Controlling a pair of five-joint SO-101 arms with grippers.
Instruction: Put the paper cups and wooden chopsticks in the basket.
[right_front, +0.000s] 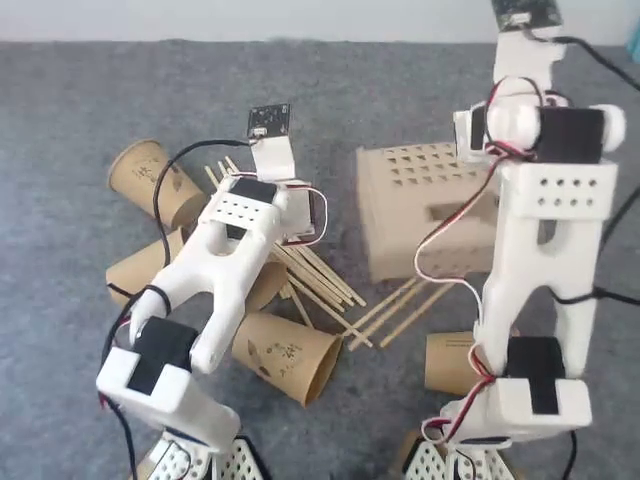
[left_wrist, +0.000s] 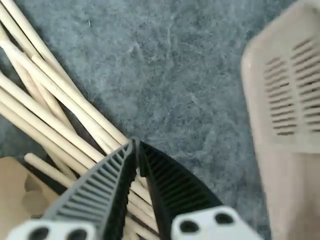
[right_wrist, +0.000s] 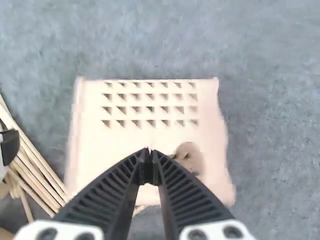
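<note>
Grey, felt-like cloth (right_front: 60, 120) covers the table, with a strip of pale wall (right_front: 200, 18) along the far edge. Brown paper cups (right_front: 290, 358) lie on their sides, tapered and matt. Two are at the left of the cloth, one is near the left arm's base, and another is half hidden behind the right arm (right_front: 545, 260). Round, pale wooden chopsticks (right_front: 325, 285) lie in a loose, crossed heap between the cups and the basket (right_front: 410, 180). The basket is boxy beige plastic, and its upward face is pierced with rows of small holes; I cannot tell whether it stands upside down. The left gripper (left_wrist: 136, 146) hangs over the chopsticks, its ribbed black jaws pressed together with nothing between them. The right gripper (right_wrist: 149, 152) hangs over the basket, jaws likewise closed and empty. The left arm (right_front: 235, 235) covers part of the heap.
</note>
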